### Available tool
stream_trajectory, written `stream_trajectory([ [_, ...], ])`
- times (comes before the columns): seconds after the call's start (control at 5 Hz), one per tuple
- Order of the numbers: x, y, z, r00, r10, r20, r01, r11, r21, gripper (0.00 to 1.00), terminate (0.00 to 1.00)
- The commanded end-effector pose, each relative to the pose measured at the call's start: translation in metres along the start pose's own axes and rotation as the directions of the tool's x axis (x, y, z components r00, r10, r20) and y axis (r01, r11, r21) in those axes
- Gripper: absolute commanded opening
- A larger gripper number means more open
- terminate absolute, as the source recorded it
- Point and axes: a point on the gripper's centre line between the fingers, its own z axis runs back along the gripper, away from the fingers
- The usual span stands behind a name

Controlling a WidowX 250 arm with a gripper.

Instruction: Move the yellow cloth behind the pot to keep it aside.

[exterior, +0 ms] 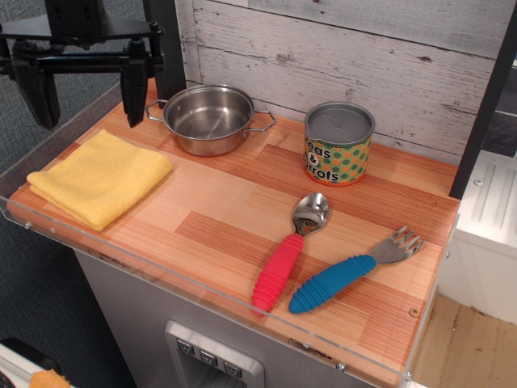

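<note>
**Cloth untouched, arm poised above the table's left side**

The task appears to be at its opening step: the approach. The yellow cloth (pixel 101 178) lies flat and folded near the front-left edge of the table (pixel 242 242), in front of and to the left of the pot (pixel 209 119), which stands near the back wall. The cloth is not yet behind the pot.

The gripper (pixel 85 89) hangs above the cloth, to the left of the pot. Its jaws stand wide apart, pointing down, holding nothing and touching nothing.

The next move likely calls for bringing the jaws down onto the cloth, pinching a fold or edge, then lifting it clear of the pot's rim and near loop handle on the way back. The space behind the pot looks narrow.
</note>
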Motion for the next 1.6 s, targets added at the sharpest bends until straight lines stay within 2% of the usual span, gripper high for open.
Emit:
stream_trajectory([
  [0.0, 0.0, 0.0, 0.0, 1.0, 0.0, 0.0, 0.0, 1.0, 0.0, 1.0, 0.0],
  [0.4, 0.034, -0.024, -0.034, 0.999, 0.032, 0.026, -0.033, 0.999, 0.043, 1.0, 0.0],
  [0.6, 0.055, -0.025, -0.049, 0.995, 0.065, 0.078, -0.07, 0.996, 0.062, 1.0, 0.0],
  [0.8, 0.076, -0.025, -0.068, 0.993, 0.073, 0.091, -0.082, 0.991, 0.105, 1.0, 0.0],
  [1.0, 0.093, -0.014, -0.089, 0.995, 0.062, 0.082, -0.072, 0.989, 0.127, 0.0, 0.0],
  [1.2, 0.109, 0.003, -0.108, 0.996, 0.059, 0.063, -0.066, 0.991, 0.118, 0.0, 0.0],
  [1.4, 0.118, 0.011, -0.121, 0.997, 0.024, 0.076, -0.033, 0.994, 0.109, 0.0, 0.0],
])
